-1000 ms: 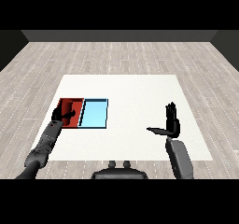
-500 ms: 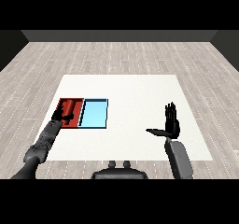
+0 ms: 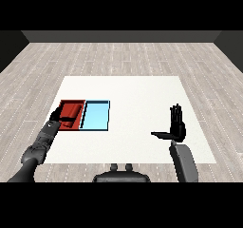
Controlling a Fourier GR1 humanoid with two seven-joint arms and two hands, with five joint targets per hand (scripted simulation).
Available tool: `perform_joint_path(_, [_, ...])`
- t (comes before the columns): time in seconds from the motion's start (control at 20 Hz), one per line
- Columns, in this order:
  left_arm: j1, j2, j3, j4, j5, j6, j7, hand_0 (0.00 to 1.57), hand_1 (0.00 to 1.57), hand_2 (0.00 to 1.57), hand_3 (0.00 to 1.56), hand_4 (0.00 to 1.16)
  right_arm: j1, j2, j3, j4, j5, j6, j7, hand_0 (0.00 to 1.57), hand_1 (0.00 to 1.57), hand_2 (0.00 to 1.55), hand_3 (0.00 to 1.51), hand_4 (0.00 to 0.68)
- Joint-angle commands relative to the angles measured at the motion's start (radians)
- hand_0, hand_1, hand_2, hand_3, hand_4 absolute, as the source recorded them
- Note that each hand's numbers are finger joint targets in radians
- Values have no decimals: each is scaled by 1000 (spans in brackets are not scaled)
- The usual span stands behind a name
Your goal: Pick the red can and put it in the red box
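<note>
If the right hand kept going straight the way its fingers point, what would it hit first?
Nothing, it seems. The right hand points its straight fingers away across the bare white table, well right of both trays; height above the table is unclear.

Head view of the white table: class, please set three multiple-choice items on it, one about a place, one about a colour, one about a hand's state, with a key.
1. Where is the left robot hand?
A. at the flat red tray
B. at the table's right edge
C. beyond the table's far edge

2. What colour is the tray beside the red one?
A. green
B. light blue
C. yellow

3. How is the right robot hand?
A. curled round a can
B. fingers straight, holding nothing
C. flat on a tray

Key: A, its fingers overlap the red tray's left edge; B, blue tray sits right of red; B, fingers point up, thumb spread.
</note>
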Motion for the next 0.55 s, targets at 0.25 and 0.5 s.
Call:
perform_joint_path(0.25, [59,-103,285,-291,294,49,-502,0,0,0,0,0,6,-2,-1,-7,-21,33,-8,0,0,0,0,0])
perform_joint_path(0.5, [116,-136,296,-485,358,-143,-681,0,0,0,0,0,5,1,16,-14,-3,30,0,0,0,0,0,0])
